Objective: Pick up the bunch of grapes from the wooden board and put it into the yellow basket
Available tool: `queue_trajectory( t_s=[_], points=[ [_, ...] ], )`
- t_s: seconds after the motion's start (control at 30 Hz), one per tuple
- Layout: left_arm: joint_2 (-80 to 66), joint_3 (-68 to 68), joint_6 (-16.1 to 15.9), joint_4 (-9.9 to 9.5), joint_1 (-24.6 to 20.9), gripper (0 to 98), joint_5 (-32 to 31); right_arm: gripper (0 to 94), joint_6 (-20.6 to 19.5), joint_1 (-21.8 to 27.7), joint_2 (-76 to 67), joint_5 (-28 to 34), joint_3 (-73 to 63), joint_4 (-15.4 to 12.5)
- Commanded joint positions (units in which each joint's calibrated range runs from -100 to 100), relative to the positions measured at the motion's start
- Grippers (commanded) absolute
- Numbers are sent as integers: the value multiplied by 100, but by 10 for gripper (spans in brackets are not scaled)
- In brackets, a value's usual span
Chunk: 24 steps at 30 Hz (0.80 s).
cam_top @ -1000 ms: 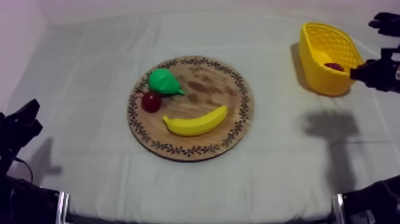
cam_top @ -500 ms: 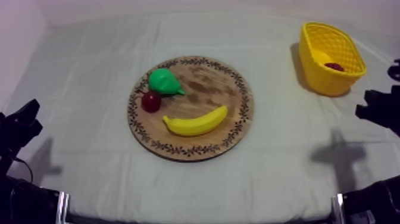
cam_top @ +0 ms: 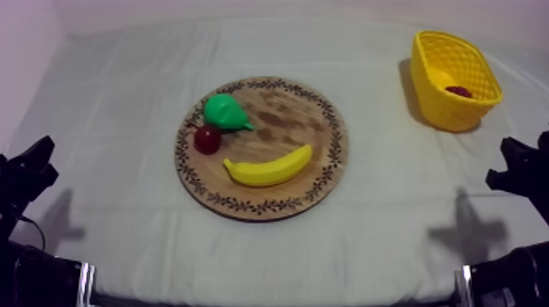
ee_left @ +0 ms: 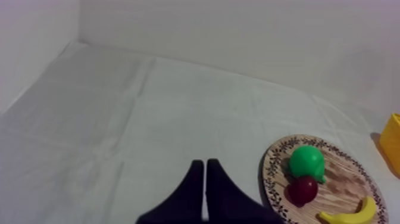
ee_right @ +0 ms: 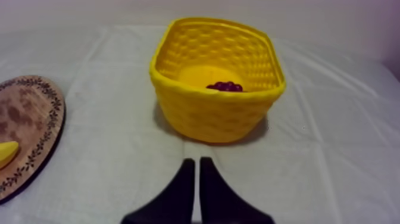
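Grapes: the bunch of grapes (ee_right: pixel 225 87) lies inside the yellow basket (ee_right: pixel 214 116), low behind the wall that faces my right tool. There are none on the wooden board (cam_top: pixel 286 110). I judge the placing done.
Left tool (ee_left: pixel 205 165): fingers pressed into a narrow wedge, holding nothing, over bare cloth left of the board.
Right tool (ee_right: pixel 196 162): likewise narrow and empty, pointing at the basket, apart from it.
Risk, basket: it looks light. A forward drift of my right tool could push it along the cloth or tip it, spilling the grapes.
Risk, cloth: the counter (cam_top: pixel 122 98) cover is creased. A low finger could catch a fold and drag the basket or board with it.
Risk, board: the small red fruit (cam_top: pixel 207 139) is round and would likely roll if the board were bumped.
Basket: glossy moulded lattice, flared walls, rounded corners.
Grapes, texture: dark purple, knobbly cluster.
Board: flat round wood, mottled brown, dark leaf pattern round the rim.
Other fruit: pear (cam_top: pixel 225 112), smooth green, touching the red fruit. Banana (cam_top: pixel 268 167), smooth yellow, curved.
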Motion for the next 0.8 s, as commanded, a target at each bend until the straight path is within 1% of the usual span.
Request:
queue_trajectory(
  t_s=[0.0, 0.07, 0.2, 0.27, 0.4, 0.63, 0.77],
  points=[
    [0, -2, 1, -2, 0, 1, -1, 5, 223, 9, -200, 220, 5, -304],
    [0, -2, 1, -2, 0, 1, -1, 5, 297, 7, -366, 460, 9, -457],
    [0, -2, 1, -2, 0, 1, -1, 5, 319, 19, -607, 681, 11, -565],
    [0, -2, 1, -2, 0, 1, -1, 7, 312, 47, -701, 771, 12, -579],
    [0, -2, 1, -2, 0, 1, -1, 23, 456, 70, -770, 901, 12, -589],
    [0, -2, 0, -2, 0, 1, -1, 7, 768, 70, -790, 940, 12, -589],
    [0, -2, 0, -2, 0, 1, -1, 6, 858, 70, -792, 943, 12, -589]
  ],
)
